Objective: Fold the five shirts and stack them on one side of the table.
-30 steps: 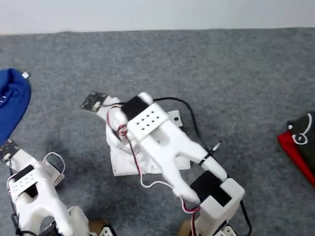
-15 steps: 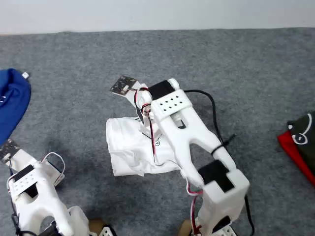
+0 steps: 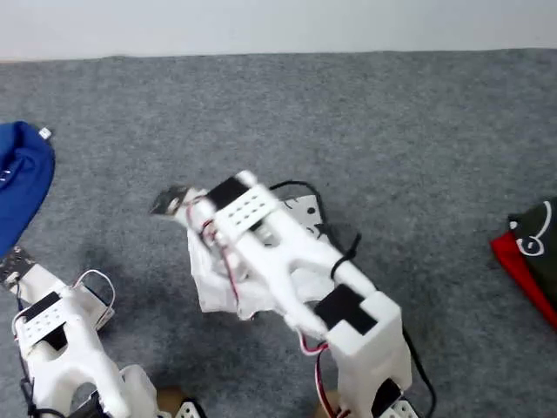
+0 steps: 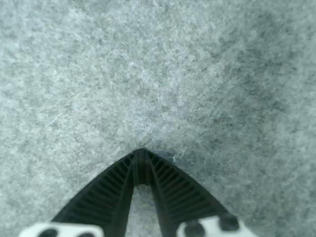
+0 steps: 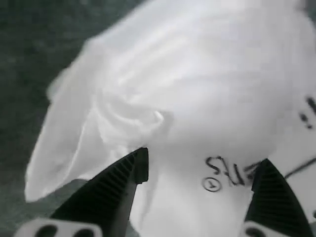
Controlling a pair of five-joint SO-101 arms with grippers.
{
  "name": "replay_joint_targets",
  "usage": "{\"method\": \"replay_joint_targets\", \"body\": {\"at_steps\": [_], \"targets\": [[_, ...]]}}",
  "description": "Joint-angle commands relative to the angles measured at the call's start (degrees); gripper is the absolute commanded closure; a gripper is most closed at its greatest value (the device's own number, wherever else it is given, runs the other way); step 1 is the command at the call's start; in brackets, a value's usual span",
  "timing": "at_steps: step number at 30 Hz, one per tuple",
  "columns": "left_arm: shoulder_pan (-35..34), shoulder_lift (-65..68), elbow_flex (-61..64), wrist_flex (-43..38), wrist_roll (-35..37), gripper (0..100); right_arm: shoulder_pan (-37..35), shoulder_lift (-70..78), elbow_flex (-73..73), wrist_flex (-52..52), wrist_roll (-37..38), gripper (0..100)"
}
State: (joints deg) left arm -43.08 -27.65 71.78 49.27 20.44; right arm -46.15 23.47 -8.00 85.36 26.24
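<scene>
A crumpled white shirt (image 3: 209, 283) lies at the middle of the grey table, partly under my right arm. My right gripper (image 5: 200, 170) hovers open just above the white shirt (image 5: 197, 94), its two dark fingers (image 5: 129, 170) straddling a bunched fold near some printed marks. In the high view the right gripper (image 3: 198, 228) is over the shirt's left part. A blue shirt (image 3: 22, 178) rests at the far left edge. My left gripper (image 4: 141, 153) is shut, tips together on bare carpet, at the front left.
Red and black garments (image 3: 531, 252) lie at the right edge. The left arm (image 3: 57, 335) stands at the front left corner. Open grey carpet (image 3: 418, 139) stretches across the back and the right of centre.
My right arm came down lower over the shirt. The white shirt looks more bunched. The left arm has kept still.
</scene>
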Motion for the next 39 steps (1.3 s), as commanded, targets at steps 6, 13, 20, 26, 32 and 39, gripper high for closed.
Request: {"method": "replay_joint_targets", "body": {"at_steps": [6, 13, 20, 26, 32, 39], "targets": [[-0.26, -0.09, 1.19, 0.44, 0.35, 100, -7.34, -10.51, -1.93, 5.23, 0.18, 66.0], [-0.26, -0.09, 1.19, 0.44, 0.35, 100, -2.42, -15.96, -1.93, 5.05, 0.70, 66.0], [-0.26, -0.09, 1.19, 0.44, 0.35, 100, 2.77, -7.96, -1.67, 1.01, 3.16, 66.0], [-0.26, -0.09, 1.19, 0.44, 0.35, 100, -1.01, 0.04, -1.85, -0.57, 2.99, 66.0], [-0.26, -0.09, 1.19, 0.44, 0.35, 100, -9.89, -0.40, -1.93, 4.35, 2.99, 66.0], [-0.26, -0.09, 1.19, 0.44, 0.35, 100, -13.93, -5.14, -1.76, 7.69, 2.99, 66.0]]}}
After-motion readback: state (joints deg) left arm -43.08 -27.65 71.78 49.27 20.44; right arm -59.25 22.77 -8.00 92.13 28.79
